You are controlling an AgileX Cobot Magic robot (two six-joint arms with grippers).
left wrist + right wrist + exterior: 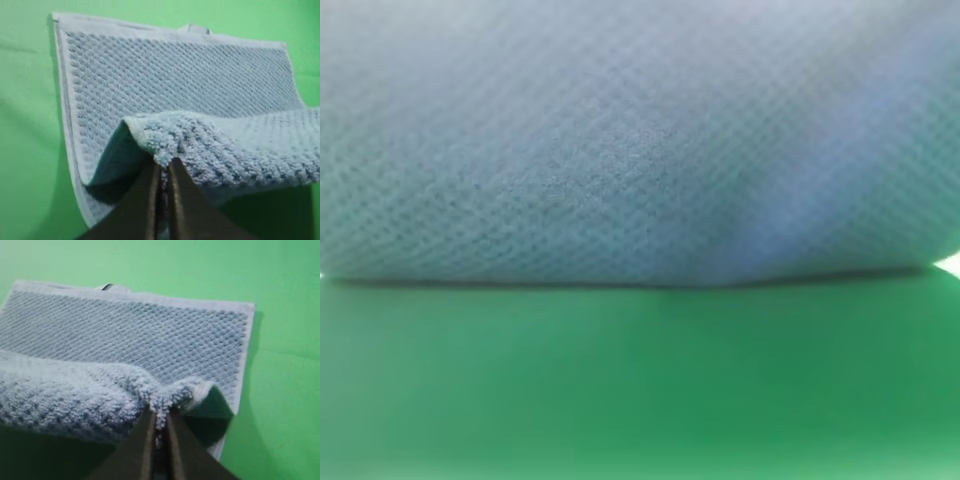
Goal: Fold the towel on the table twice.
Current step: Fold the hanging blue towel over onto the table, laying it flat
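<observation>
Two grippers, both pinched tight on the near hem of the towel (165, 90). Left gripper (165, 167): jaws closed, a tuft of the near-left corner squeezed between the tips, cloth curling up and over them. Right gripper (159, 417): same, closed on the near-right corner, hem bunched at the tips. Corner grips look deliberate, so the edge travels as one straight line and the fold lands square. Between the two holds the raised edge sags a little. Beyond it, the rest of the towel lies flat on the table (285, 390), waffle side up, far hem straight, a small loop tag at that far edge. High view is nearly filled by blurred towel (620, 150), apparently lifted close to that camera, with green table (640, 400) below. Judgement: first fold under way, near edge being carried toward the far hem; nothing folded yet.
</observation>
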